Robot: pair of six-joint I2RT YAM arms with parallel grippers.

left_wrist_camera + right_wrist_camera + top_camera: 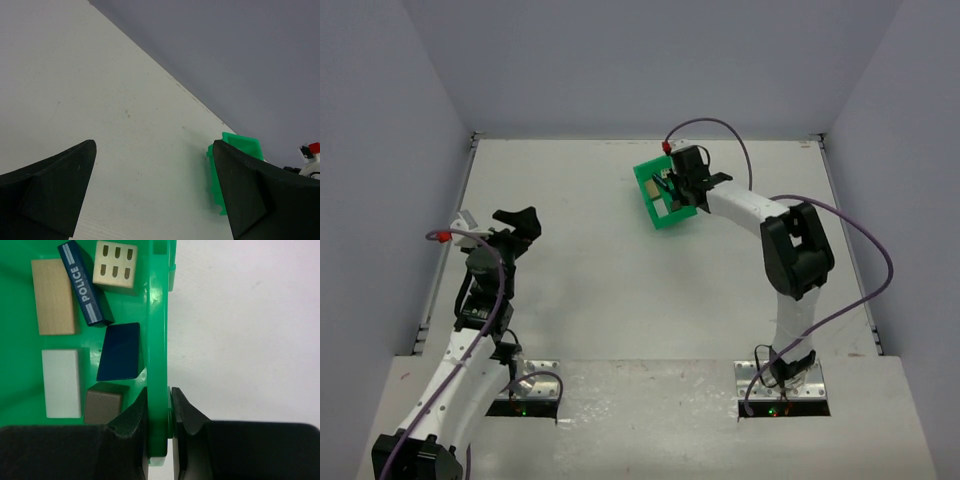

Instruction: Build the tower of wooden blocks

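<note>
At the nine o'clock side of the bench [600, 290], seen from above, the left tool [517, 222] hangs over bare surface with its two black fingers spread wide and nothing between them; its own camera shows only white bench top in the gap, and the green bin [650, 185] well off toward four o'clock. The bin sits toward one o'clock on the bench in the top view, turned at an angle to the bench edges. All the wood blocks [667, 200] lie loose inside it, none stacked on another, so no tower stands anywhere. In the right wrist view, going across the bin floor from nine o'clock toward the wall, a tan block [52, 296] lies flat at ten o'clock with a white block [61, 383] below it at eight o'clock. Next is a dark blue bar [82, 282] lettered POLICE, slanted and just beside the tan block. A small brown block [103, 406] sits at seven o'clock, close to the tool's inner finger. A cream block [116, 265] with six slots sits at eleven o'clock, and a dark blue wedge [120, 351] lies near the centre, close against the wall. The right tool [159, 405] is closed on that wall: one finger is inside the bin, the other outside, both pressed to the green plastic rim. From there toward three o'clock is bare bench.
</note>
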